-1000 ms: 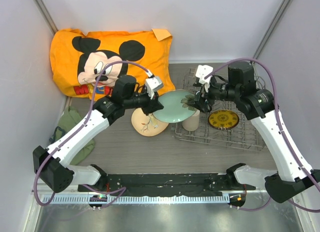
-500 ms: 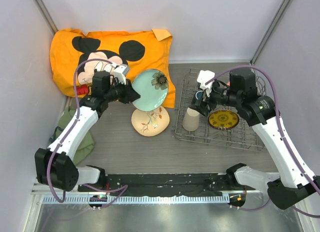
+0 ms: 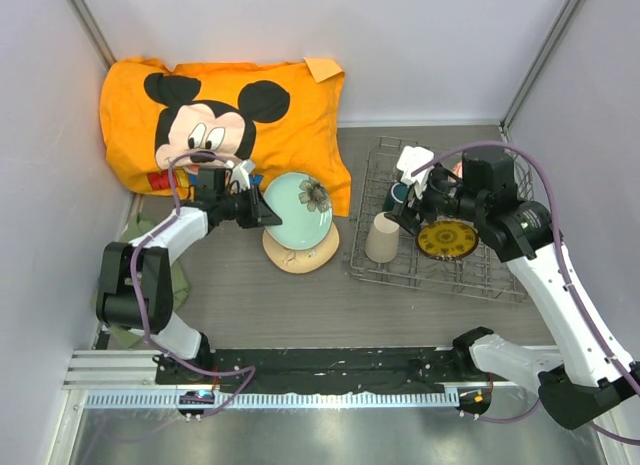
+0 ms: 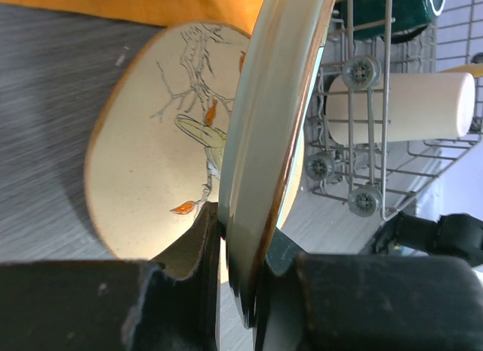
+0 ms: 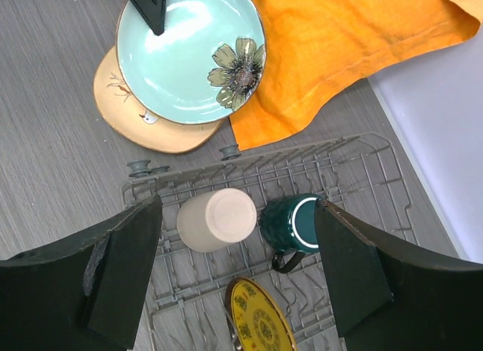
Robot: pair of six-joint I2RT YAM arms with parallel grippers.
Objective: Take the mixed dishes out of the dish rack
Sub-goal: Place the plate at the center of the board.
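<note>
Pinching rim of pale-green flowered ceramic plate (image 4: 260, 124) in left gripper (image 4: 240, 253), round cream plate (image 4: 151, 140) just beneath; chipping risk if released early. Right gripper (image 5: 238, 249) wide, empty.

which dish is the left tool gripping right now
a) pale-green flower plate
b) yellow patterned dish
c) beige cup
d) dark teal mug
a: the left tool is clamped on the rim of the pale-green flower plate, over the cream plate, while the beige cup and dark teal mug sit in the dish rack.
</note>
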